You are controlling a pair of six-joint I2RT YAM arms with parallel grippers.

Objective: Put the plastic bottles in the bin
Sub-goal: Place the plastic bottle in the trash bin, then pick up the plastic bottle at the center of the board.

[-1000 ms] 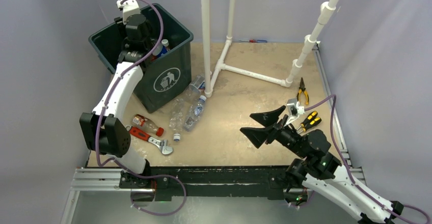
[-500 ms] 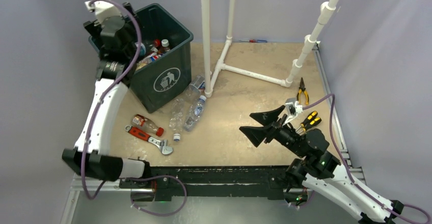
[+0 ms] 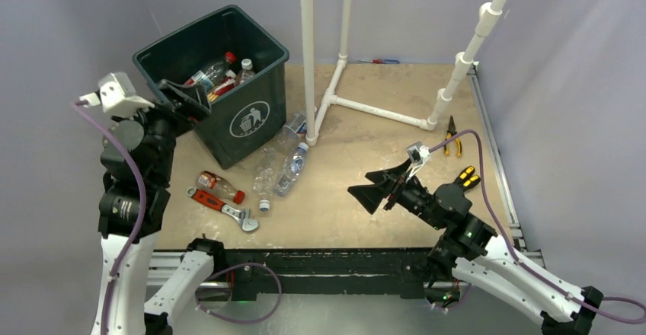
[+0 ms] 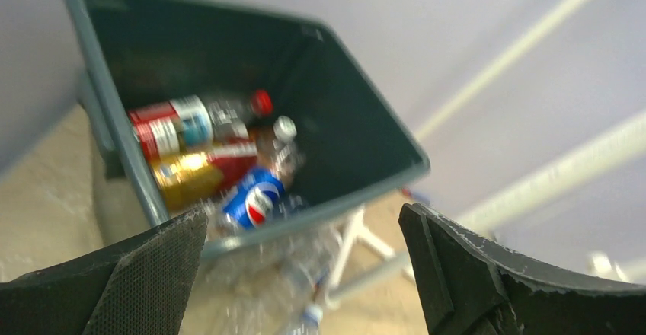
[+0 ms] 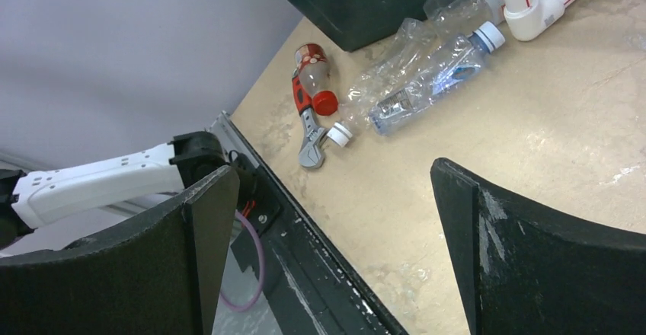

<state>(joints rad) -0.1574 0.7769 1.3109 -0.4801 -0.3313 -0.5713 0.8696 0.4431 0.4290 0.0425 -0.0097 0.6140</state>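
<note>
Dark green bin stands upright at the far left of the desk. A heap of bottles lies inside it; the left wrist view shows red, amber and blue labels and red and white caps.

Left arm: rises steeply beside the desk's left edge with its joints stacked nearly upright and the wrist bent over toward the bin. Left tool is at the bin's near-left rim, fingers spread wide, nothing between them. Its wrist camera looks past both fingers into the bin.

Right arm: forearm low, reaching left over the right half of the desk. Right tool hangs above bare desk, spread wide and empty, pointing toward the bin side.

Loose bottles, clear and crumpled, lie on the desk just in front of the bin, near the foot of the white pipe frame. A red-capped bottle lies just beside the red-handled wrench.
</note>
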